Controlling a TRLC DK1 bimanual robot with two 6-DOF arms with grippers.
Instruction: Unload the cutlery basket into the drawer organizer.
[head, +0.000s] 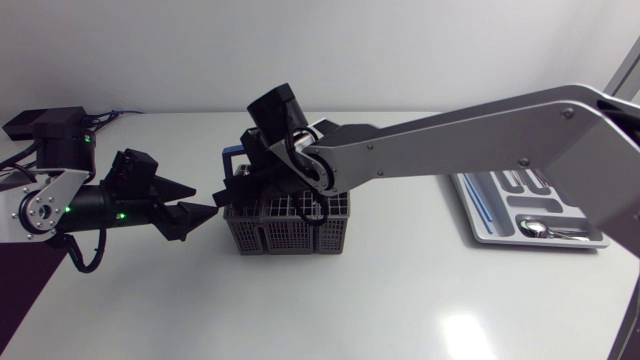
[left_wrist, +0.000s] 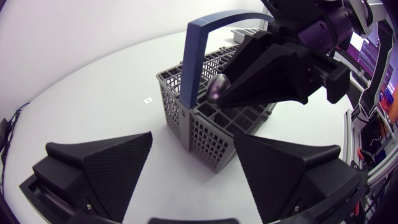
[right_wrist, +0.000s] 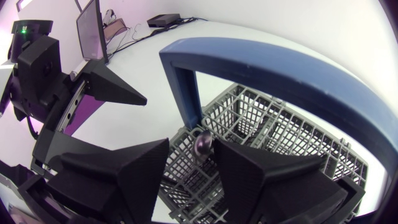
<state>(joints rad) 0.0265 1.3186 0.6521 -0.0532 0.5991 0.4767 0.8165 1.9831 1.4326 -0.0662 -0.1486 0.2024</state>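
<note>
The grey mesh cutlery basket (head: 290, 228) with a blue handle (right_wrist: 261, 62) stands mid-table. My right gripper (head: 314, 208) reaches down into it from above. In the right wrist view a spoon's bowl (right_wrist: 203, 144) stands up out of a compartment between the fingers of the right gripper (right_wrist: 191, 144). It lies against one finger and clear of the other, so the jaws are open. My left gripper (head: 203, 203) hangs open and empty just left of the basket (left_wrist: 205, 127), pointing at it. The grey drawer organizer (head: 478, 222) lies at the right, with a spoon (head: 536, 230) in it.
The right arm's long silver link (head: 470, 135) spans the table between the basket and the organizer. In front of the basket the white tabletop is bare. A small white tag (left_wrist: 147, 99) lies on the table beside the basket.
</note>
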